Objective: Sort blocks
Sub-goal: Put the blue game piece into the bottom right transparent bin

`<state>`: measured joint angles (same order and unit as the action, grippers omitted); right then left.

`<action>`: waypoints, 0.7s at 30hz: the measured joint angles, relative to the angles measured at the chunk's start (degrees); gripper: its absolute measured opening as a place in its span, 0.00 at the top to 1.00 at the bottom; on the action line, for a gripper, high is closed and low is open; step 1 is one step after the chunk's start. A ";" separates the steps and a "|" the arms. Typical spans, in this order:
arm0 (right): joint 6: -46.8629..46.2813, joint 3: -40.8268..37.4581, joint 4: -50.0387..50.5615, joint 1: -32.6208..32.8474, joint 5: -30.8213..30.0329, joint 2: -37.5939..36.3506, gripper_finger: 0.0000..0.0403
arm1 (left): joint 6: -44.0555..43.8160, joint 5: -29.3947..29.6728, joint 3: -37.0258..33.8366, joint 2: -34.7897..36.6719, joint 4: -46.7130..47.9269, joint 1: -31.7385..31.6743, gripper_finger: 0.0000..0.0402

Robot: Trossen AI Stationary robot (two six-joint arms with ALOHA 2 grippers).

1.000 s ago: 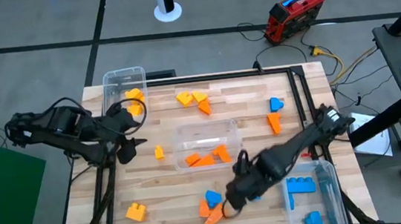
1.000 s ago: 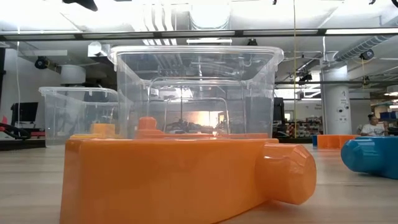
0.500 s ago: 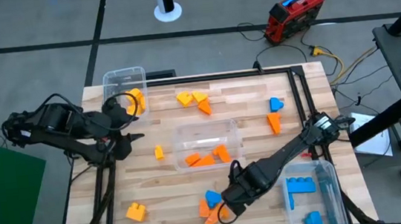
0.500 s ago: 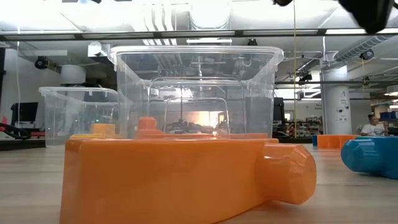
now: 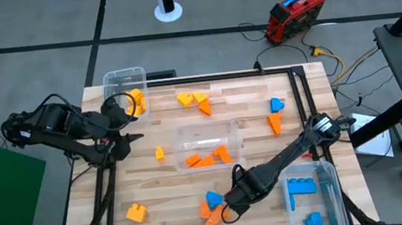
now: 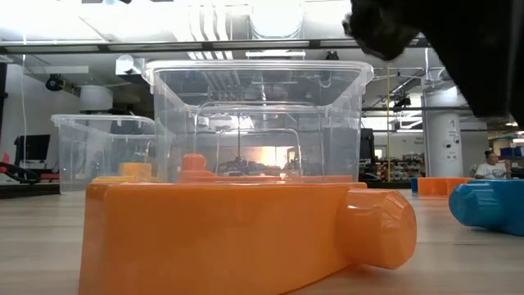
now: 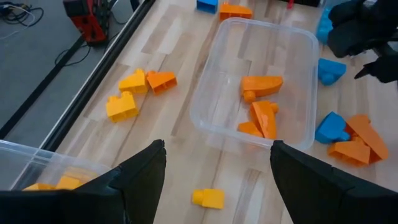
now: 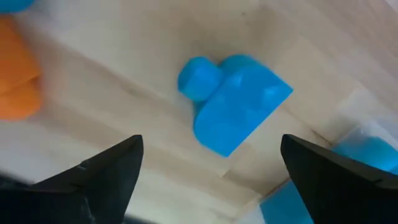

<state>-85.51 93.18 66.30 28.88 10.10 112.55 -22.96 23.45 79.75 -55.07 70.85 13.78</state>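
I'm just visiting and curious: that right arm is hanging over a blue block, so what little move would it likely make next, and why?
Probably lower the right claw straight down around the blue block and close. Its fingers are spread wide with the block lying loose on the table between them, not yet gripped.

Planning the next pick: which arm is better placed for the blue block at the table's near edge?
Right. Its open end effector hangs beside the blue block; the left end effector is across the table.
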 joint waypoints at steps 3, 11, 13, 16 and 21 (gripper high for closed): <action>-0.03 -2.83 -1.75 -0.47 0.22 0.00 0.07 | 0.00 0.21 0.00 0.00 -0.12 0.01 0.34; 0.39 -6.09 -7.34 -1.21 0.33 0.62 0.06 | -0.28 0.21 -0.02 -0.04 -0.13 0.00 0.34; 0.47 -6.15 -7.07 -1.18 0.66 0.96 0.06 | -0.52 0.21 -0.04 -0.07 -0.11 0.00 0.34; 0.94 -6.21 -7.56 -1.18 0.78 1.79 0.06 | -0.63 0.21 -0.04 -0.12 -0.15 -0.02 0.34; 2.44 -6.31 -9.00 -1.18 0.83 4.54 0.06 | -0.59 0.21 -0.07 -0.33 -0.26 0.00 0.34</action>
<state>-83.07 86.87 57.30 27.70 10.93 117.09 -23.55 23.66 79.68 -55.40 70.59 13.77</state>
